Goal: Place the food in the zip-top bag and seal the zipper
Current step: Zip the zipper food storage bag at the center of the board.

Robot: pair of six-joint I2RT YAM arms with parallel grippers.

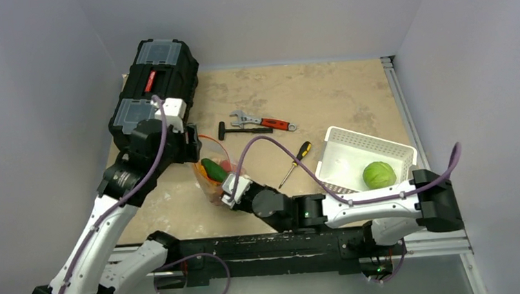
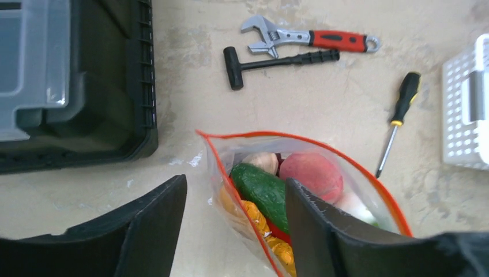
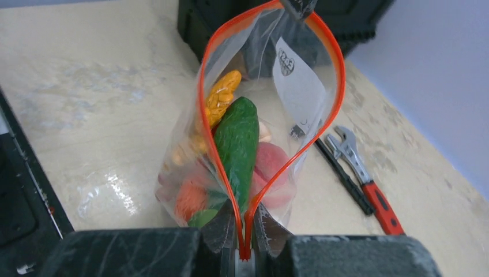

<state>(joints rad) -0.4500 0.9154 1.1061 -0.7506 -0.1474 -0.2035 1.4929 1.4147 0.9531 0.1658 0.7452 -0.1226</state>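
The zip-top bag (image 1: 212,178) stands on the table with its mouth open, between my two grippers. It holds a green cucumber (image 3: 237,147), a yellow-orange piece (image 3: 222,98), a pink-red piece (image 3: 271,161) and an orange piece (image 3: 190,199). My right gripper (image 3: 245,231) is shut on the near end of the orange-red zipper (image 3: 326,75), at the white slider. My left gripper (image 2: 235,183) is open at the far end of the mouth, its fingers (image 2: 155,225) on either side of one zipper edge (image 2: 254,231). A leafy green ball (image 1: 379,174) lies in the white basket.
A black toolbox (image 1: 153,92) stands at the back left, close behind the left gripper. A red-handled wrench (image 1: 264,122), a black hammer-like tool (image 1: 242,131) and a screwdriver (image 1: 294,162) lie right of the bag. The white slotted basket (image 1: 354,147) stands at the right.
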